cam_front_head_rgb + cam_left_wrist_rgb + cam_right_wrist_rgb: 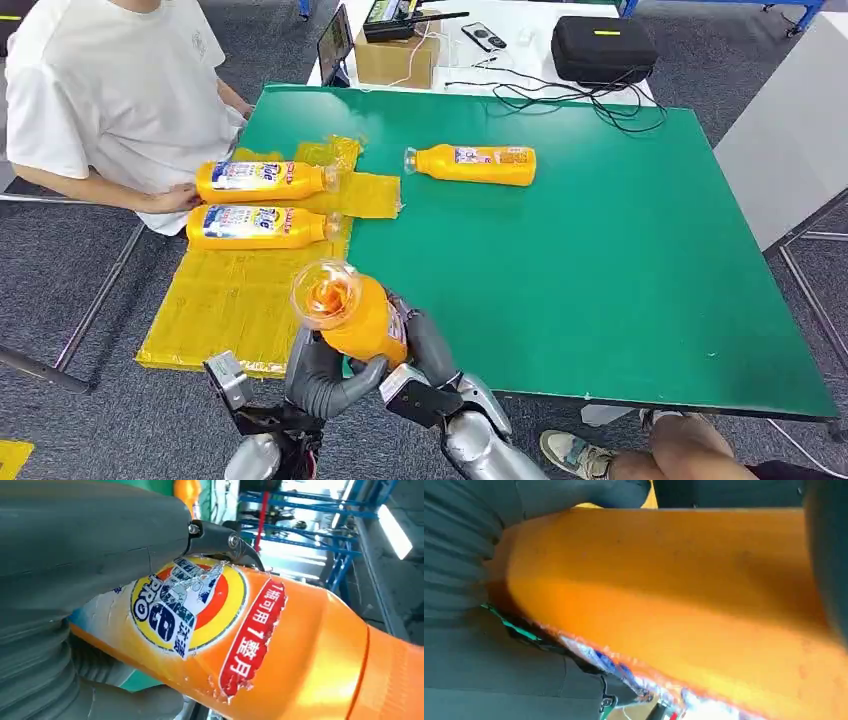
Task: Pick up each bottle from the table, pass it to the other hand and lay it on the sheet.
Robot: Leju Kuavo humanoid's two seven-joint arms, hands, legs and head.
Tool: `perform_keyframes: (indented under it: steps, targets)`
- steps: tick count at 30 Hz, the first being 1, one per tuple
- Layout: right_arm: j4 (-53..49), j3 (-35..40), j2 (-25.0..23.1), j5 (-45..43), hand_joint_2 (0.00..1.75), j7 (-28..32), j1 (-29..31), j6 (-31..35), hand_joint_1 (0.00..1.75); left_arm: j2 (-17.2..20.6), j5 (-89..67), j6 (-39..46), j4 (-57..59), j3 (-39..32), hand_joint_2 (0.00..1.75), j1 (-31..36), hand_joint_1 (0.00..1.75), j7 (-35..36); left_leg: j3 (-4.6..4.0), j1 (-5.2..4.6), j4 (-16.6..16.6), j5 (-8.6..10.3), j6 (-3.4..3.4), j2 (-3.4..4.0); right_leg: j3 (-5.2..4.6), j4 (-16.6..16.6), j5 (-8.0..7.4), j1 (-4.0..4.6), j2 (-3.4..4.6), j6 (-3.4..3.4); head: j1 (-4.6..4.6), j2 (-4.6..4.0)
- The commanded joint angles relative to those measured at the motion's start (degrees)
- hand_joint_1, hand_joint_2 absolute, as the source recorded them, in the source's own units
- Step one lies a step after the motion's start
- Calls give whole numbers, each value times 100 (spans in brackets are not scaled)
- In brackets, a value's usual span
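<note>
The held bottle (352, 315) is up off the counter (600, 250), at the near edge of the yellow sheet (230, 300), with the left hand closed on it and the right hand letting go mid-handover. If the left hand does not have a firm hold as the right hand (425, 340) lets go, this slick bottle may well slip and drop. Left fingers cup its lower body from beneath; right fingers are opened at its side. Two bottles (262, 182) already lie on the sheet beyond it; another bottle (478, 164) waits on the counter farther off.
</note>
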State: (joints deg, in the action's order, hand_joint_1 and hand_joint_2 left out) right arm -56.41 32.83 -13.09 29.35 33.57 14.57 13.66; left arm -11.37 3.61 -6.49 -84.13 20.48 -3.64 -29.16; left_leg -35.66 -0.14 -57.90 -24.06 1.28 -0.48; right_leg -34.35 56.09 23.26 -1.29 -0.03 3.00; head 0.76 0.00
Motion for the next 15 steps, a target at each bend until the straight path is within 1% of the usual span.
perform_keyframes:
  steps: [1, 3, 5, 6, 7, 8, 9, 10, 12, 15]
  targets:
    - [6, 511, 111, 102, 0, 265, 49, 194, 0, 47, 163, -251, 377, 43, 175, 442, 175, 100, 9, 4, 2, -2, -5, -4, 11, -4, 4, 5, -6, -8, 0, 0]
    - [-124, 399, 113, 5, 0, 365, -28, 386, 0, 115, -112, 60, 404, -116, 175, 590, 175, 79, 25, 10, -1, -11, -10, -7, 30, -3, 12, 12, -11, -17, 0, 0]
    - [-217, 310, 140, -86, 0, 445, -59, 469, 0, 169, -176, 121, 450, -255, 175, 700, 175, 77, 17, 7, 2, -4, -8, -11, 20, -3, 8, 8, -15, -14, 0, 0]
    - [-233, 228, 160, -159, 0, 482, -76, 472, 0, 188, -250, 176, 483, -365, 175, 748, 175, 83, 28, 9, 2, -9, -11, -11, 32, -3, 13, 11, -15, -20, 0, 0]
    - [-243, 153, 171, -206, 0, 501, -96, 500, 0, 207, -267, 196, 493, -442, 175, 767, 175, 84, 19, 7, 4, -4, -9, -9, 23, -6, 6, 9, -11, -14, -2, 0]
    - [-266, 50, 183, -246, 0, 550, -135, 590, 0, 226, -295, 243, 495, -543, 175, 768, 175, 85, 30, 11, 4, -8, -12, -7, 35, -7, 10, 12, -10, -19, 0, 0]
    - [-291, -39, 193, -301, 0, 575, -162, 622, 0, 248, -353, 295, 482, -607, 175, 761, 175, 77, 19, 5, 7, -3, -7, -3, 20, -7, 4, 6, -6, -12, 0, 0]
    - [-337, -145, 202, -361, 0, 598, -195, 642, 0, 264, -412, 328, 462, -674, 175, 744, 175, 64, 32, 10, 6, -9, -11, -2, 35, -8, 9, 12, -7, -18, 0, 0]
    - [-434, -368, 213, -464, 0, 608, -251, 685, 0, 323, -743, 552, 420, -773, 175, 719, 175, 34, 27, 7, 7, -6, -9, -5, 29, -8, 8, 8, -8, -15, 0, 0]
    - [-457, -428, 239, -480, 0, 606, -248, 684, 0, 359, -807, 589, 428, -806, 175, 717, 175, 36, 20, 5, 6, -5, -7, 1, 20, -6, 5, 7, -3, -12, 0, 0]
